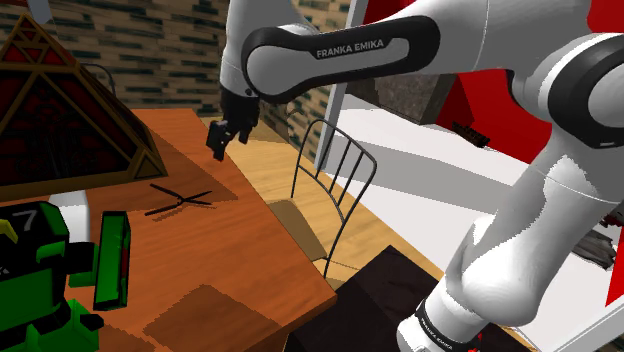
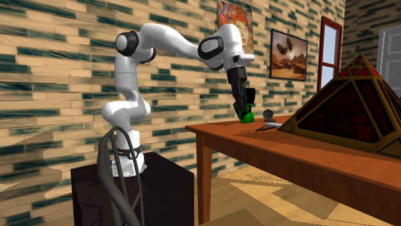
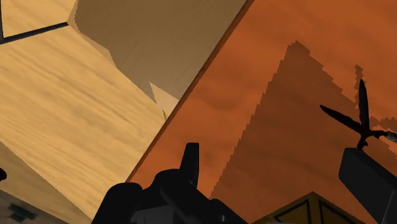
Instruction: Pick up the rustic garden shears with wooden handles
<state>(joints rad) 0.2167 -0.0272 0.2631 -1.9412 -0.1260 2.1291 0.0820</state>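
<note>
**A:** How is the arm posed?

**B:** It reaches up from its stand and out over the wooden table [image 1: 255, 255], wrist bent down. The gripper [image 1: 220, 150] hangs above the tabletop, fingers spread, holding nothing.

**A:** And the garden shears [image 1: 181, 199]?

**B:** Flat on the table, apart from the gripper, lower and toward the shoulder view's left. They lie opened in an X, long axis roughly across that view. I can't quite tell which end is the handles.

Bright, even light in shoulder & 2nd ext. views. Table [image 1: 270, 260] carries hard dark shadows w/ jagged, stair-stepped edges, clearest in wrist view. Wall [image 2: 38, 147] dims low down. Flat render look, sharp throughout.
</note>
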